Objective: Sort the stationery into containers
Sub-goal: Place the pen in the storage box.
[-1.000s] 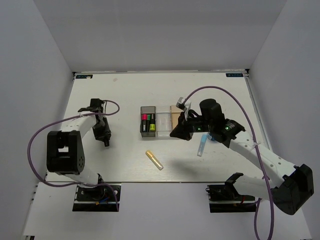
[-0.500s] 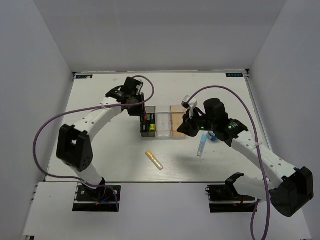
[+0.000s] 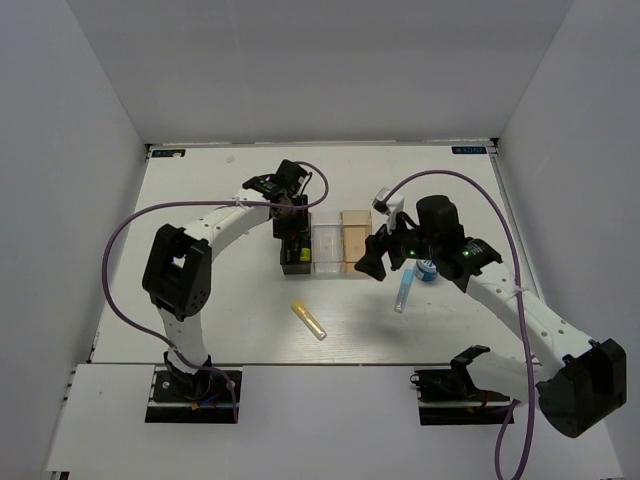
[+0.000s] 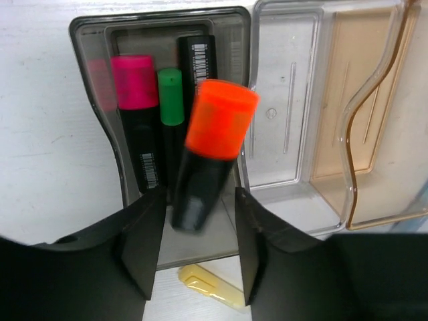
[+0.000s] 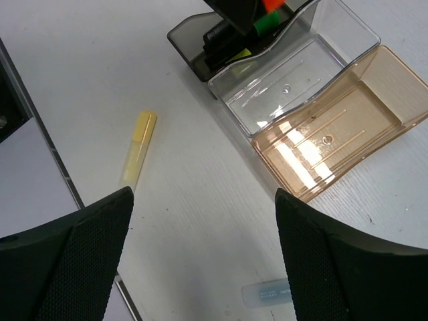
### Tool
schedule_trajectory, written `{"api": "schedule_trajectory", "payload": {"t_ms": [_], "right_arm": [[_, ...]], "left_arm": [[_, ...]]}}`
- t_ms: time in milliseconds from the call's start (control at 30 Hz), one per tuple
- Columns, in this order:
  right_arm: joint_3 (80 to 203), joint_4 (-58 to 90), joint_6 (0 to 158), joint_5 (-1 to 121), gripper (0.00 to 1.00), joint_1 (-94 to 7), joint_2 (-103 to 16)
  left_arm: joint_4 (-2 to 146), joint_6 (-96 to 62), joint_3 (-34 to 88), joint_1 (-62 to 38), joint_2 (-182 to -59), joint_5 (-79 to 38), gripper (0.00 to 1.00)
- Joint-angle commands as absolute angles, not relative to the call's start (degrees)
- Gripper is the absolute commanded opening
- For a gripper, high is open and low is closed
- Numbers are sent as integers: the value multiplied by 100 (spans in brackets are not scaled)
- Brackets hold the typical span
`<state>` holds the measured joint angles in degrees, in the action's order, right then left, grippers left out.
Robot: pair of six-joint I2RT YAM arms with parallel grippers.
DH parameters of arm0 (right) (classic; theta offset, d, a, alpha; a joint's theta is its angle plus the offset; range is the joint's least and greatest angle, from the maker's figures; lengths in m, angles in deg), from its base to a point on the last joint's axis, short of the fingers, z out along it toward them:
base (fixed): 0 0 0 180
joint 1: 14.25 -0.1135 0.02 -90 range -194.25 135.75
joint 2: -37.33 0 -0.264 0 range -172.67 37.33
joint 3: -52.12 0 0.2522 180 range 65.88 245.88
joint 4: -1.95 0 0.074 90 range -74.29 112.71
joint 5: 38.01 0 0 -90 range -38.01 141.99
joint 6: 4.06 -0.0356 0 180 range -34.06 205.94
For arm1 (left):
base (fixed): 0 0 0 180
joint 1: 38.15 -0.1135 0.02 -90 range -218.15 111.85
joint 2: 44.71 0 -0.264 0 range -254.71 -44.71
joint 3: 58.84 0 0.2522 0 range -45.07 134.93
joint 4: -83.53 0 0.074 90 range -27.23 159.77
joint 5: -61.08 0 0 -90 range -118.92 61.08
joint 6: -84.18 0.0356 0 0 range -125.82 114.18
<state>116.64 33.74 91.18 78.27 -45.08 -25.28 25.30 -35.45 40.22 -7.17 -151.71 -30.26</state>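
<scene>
White table (image 3: 200,320), grey walls on three sides. Left gripper (image 4: 194,221) has just released an orange-capped highlighter (image 4: 210,150) over the smoky bin (image 4: 100,87) (three highlighters inside). Right gripper (image 5: 200,254) spread, empty; yellow highlighter (image 3: 309,320) lies loose.

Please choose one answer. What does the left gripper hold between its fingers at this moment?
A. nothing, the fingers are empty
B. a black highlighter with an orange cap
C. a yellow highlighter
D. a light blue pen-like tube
A. In the left wrist view the left gripper has just released a black highlighter with an orange cap above the smoky dark grey plastic bin, while the yellow highlighter and the light blue pen-like tube lie on the table.
</scene>
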Motion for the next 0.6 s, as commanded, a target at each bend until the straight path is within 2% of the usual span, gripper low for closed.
{"api": "schedule_trajectory", "payload": {"t_ms": [0, 33, 100, 200, 233, 267, 300, 333, 400, 433, 467, 500, 533, 567], "right_arm": [[11738, 3426, 9227, 7845, 88, -4440, -2481], [11747, 3426, 9227, 7818, 88, -4414, -2516], [11791, 3478, 9253, 7774, 84, -4352, -2569], [11800, 3532, 9297, 7660, 43, -4255, -2648], [11808, 3540, 9332, 7625, 14, -4246, -2656], [11817, 3558, 9350, 7451, 2, -4185, -2691], [11835, 3567, 9359, 7344, 0, -4167, -2709], [11887, 3688, 9359, 6769, 0, -4158, -2822], [12010, 3847, 9350, 6379, 0, -4080, -2972], [12063, 4205, 9306, 5681, 0, -4053, -3286], [12203, 4347, 9175, 5491, 0, -4044, -3376], [12213, 4436, 9052, 5384, 9, -4018, -3456], [12195, 4498, 8955, 5227, 20, -4009, -3648], [12134, 4550, 8824, 5225, 39, -4009, -3693]], "left_arm": [[2486, -3579, 4185, -686, -14922, -3164, 58], [2425, -3579, 4228, -669, -14878, -3164, 65], [2398, -3544, 4412, -660, -14886, -3164, 67], [2240, -3500, 4650, -572, -14746, -3191, 67], [2170, -3474, 4651, -494, -14615, -3286, 61], [2143, -3465, 4633, -397, -14527, -3348, 28], [2091, -3482, 4503, -240, -14169, -3532, 12], [2012, -3587, 4414, -134, -14026, -3786, 1], [1784, -3884, 3880, 295, -13432, -4270, 0], [1731, -4182, 3529, 402, -13271, -4376, 6], [1599, -4351, 3334, 717, -13121, -4586, 22], [1589, -4666, 2732, 842, -12641, -4632, 51], [1589, -4982, 2526, 956, -12480, -4693, 59], [1711, -5124, 2341, 1183, -12191, -4850, 65]]}}
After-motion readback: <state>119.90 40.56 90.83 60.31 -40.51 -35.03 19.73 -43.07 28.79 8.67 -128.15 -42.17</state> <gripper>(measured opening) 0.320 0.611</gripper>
